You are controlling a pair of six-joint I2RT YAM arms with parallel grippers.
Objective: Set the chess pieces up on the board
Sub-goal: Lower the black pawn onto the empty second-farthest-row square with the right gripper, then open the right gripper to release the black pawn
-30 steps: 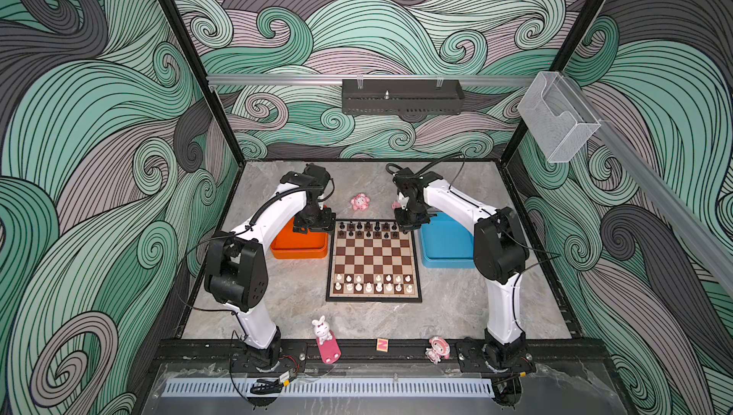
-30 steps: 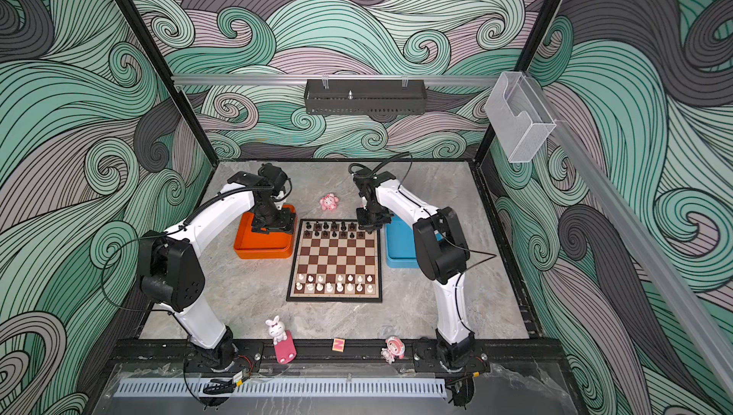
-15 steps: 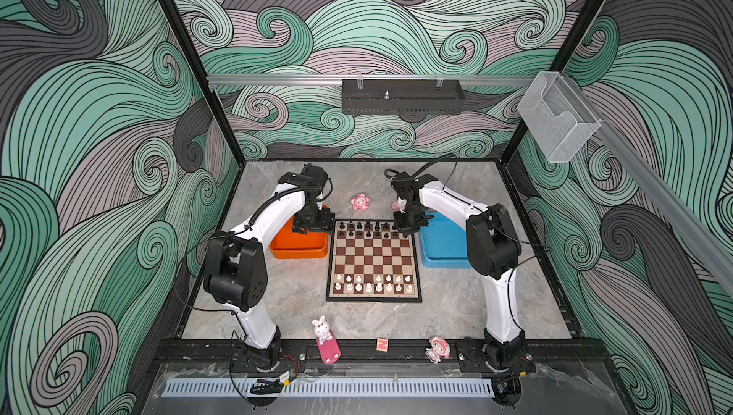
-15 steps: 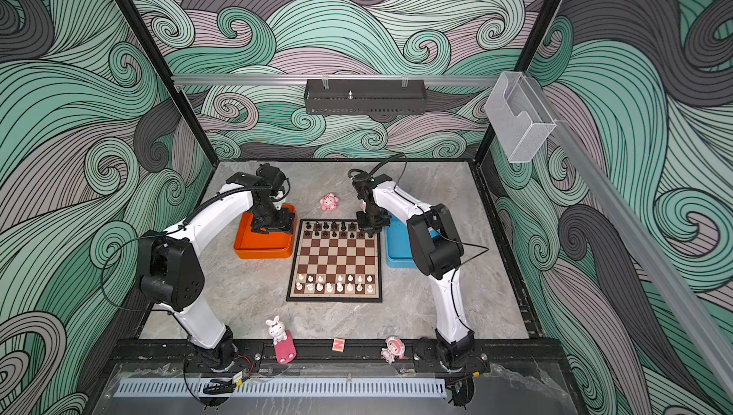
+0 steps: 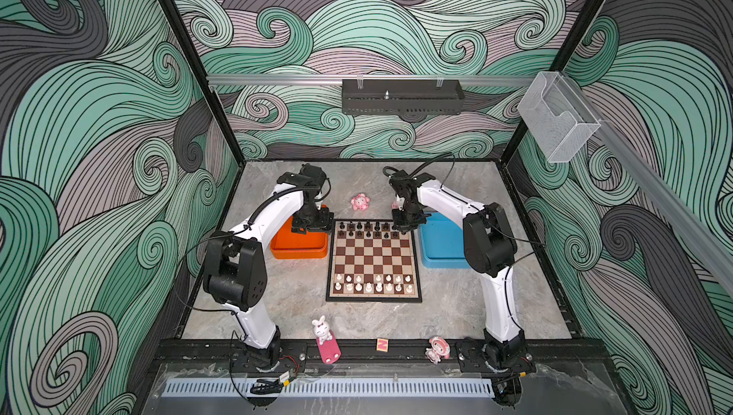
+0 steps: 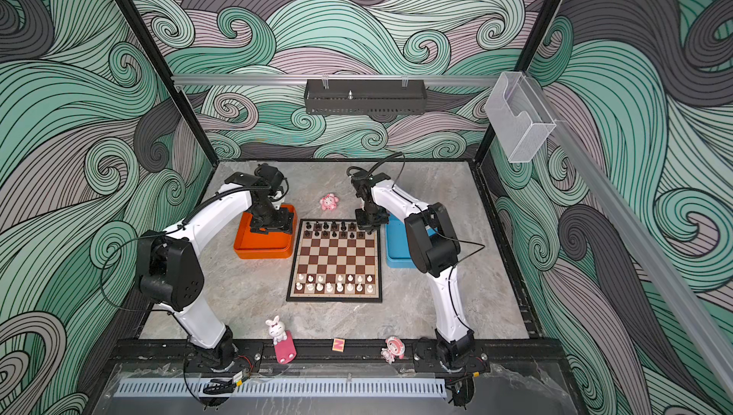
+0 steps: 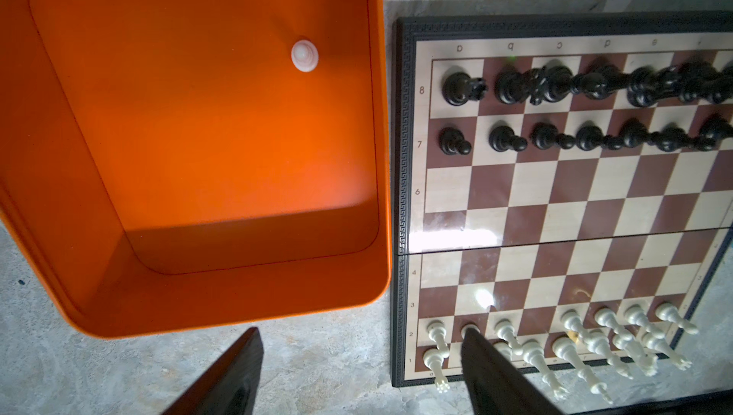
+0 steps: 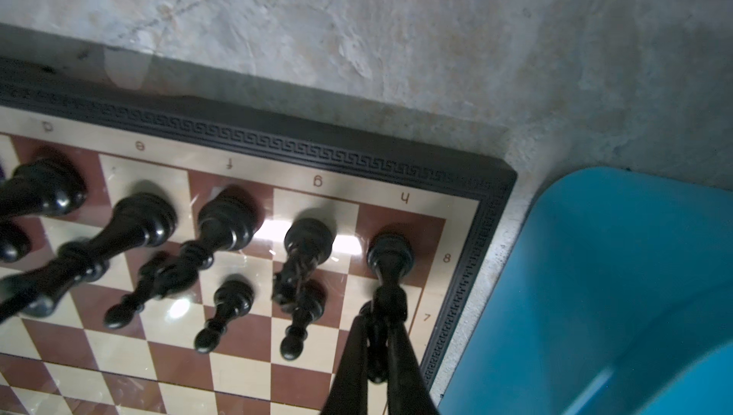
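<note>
One chessboard [image 5: 373, 252] lies on the surface [image 5: 277, 306]. There are two trays, one orange tray [image 5: 298, 253] and one blue tray [image 5: 438, 260]. The white chess pieces [image 5: 378, 287] come to sixteen: eight in the nearest row, seven in the row behind it, and one white piece [image 7: 304, 56] in the orange tray. The black chess pieces [image 5: 368, 226] fill two far rows, too crowded to count surely. Three pink toys show clearly: a round one [image 5: 360, 202], a rabbit [image 5: 322, 327] and a doll [image 5: 436, 349]. There is one lettered block [image 5: 382, 344].
</note>
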